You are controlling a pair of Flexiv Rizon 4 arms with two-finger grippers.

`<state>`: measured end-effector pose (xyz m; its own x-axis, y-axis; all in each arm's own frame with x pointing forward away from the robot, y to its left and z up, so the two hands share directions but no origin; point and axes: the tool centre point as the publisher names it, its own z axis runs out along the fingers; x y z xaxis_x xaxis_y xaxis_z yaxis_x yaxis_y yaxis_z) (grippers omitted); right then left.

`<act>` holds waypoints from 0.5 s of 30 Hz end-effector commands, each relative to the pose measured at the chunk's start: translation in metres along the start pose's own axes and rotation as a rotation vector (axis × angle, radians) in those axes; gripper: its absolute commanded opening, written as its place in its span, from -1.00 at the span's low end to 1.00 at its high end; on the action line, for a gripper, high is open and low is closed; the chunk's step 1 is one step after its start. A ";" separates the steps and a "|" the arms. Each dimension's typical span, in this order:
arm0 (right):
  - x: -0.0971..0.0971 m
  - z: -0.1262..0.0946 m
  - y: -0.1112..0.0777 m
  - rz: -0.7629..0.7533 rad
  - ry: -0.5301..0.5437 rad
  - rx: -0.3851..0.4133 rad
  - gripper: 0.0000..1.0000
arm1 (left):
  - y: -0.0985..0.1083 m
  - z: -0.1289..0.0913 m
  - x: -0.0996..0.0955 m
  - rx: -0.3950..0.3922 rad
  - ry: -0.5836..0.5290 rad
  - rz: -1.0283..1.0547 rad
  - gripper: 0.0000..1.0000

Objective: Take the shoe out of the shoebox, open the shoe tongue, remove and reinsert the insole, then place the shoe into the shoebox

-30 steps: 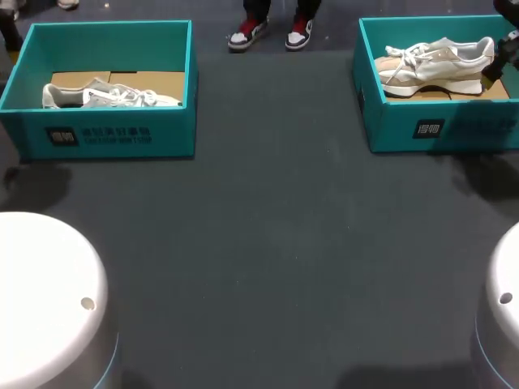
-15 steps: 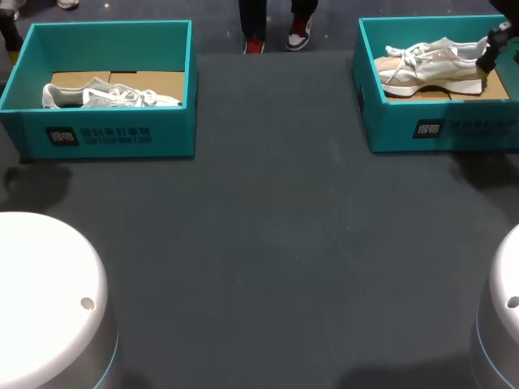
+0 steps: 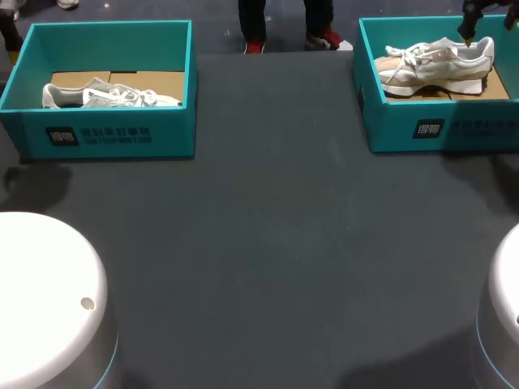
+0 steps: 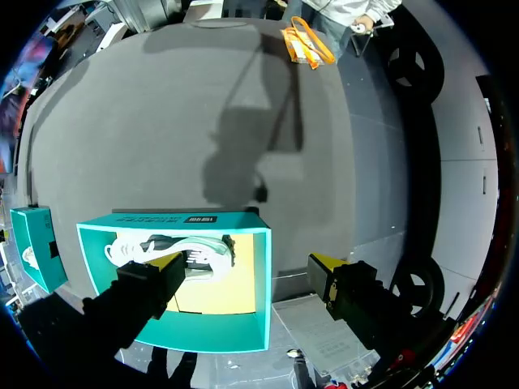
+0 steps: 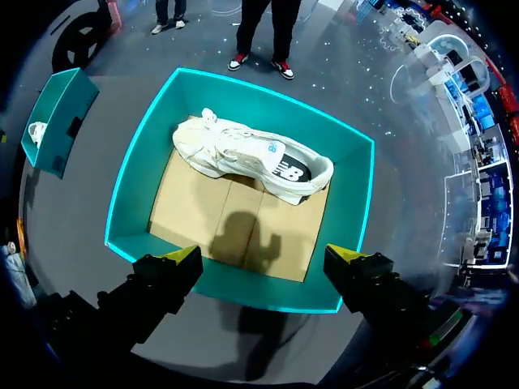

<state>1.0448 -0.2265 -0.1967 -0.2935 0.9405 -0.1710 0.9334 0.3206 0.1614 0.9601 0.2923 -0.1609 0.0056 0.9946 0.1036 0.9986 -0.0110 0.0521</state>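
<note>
The right pincer (image 5: 261,259) has swung in from the box's (image 5: 142,170) outer edge over the last second and now hangs high above it, fingers spread wide and empty. The shoe (image 5: 251,158) lies in the box, below and ahead of the fingertips. That likely sets up the descent for the first grasp; nothing is lifted yet. The left pincer (image 4: 247,263) hangs equally wide over a second box (image 4: 261,284).

Teal shoebox (image 4: 182,220) under wide-spread end effector (image 4: 247,262); pale shoe (image 4: 134,245) inside.
</note>
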 end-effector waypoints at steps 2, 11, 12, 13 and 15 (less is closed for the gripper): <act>-0.005 0.004 0.015 -0.004 0.011 0.066 1.00 | 0.000 -0.001 0.000 0.000 0.003 0.001 1.00; -0.010 0.012 0.017 0.031 -0.002 0.092 1.00 | 0.000 -0.001 0.000 0.000 0.003 0.001 1.00; -0.014 0.017 0.019 0.052 0.000 0.075 1.00 | 0.000 -0.001 0.000 0.000 0.003 0.001 1.00; -0.018 0.023 0.022 0.082 -0.001 0.057 1.00 | 0.000 -0.001 0.000 0.000 0.003 0.001 1.00; -0.026 0.036 0.027 0.104 -0.009 0.072 1.00 | 0.000 -0.001 0.000 0.000 0.003 0.001 1.00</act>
<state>1.0699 -0.2404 -0.2056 -0.2003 0.9641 -0.1741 0.9676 0.2225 0.1192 0.9601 0.2923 -0.1609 0.0056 0.9946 0.1036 0.9986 -0.0111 0.0520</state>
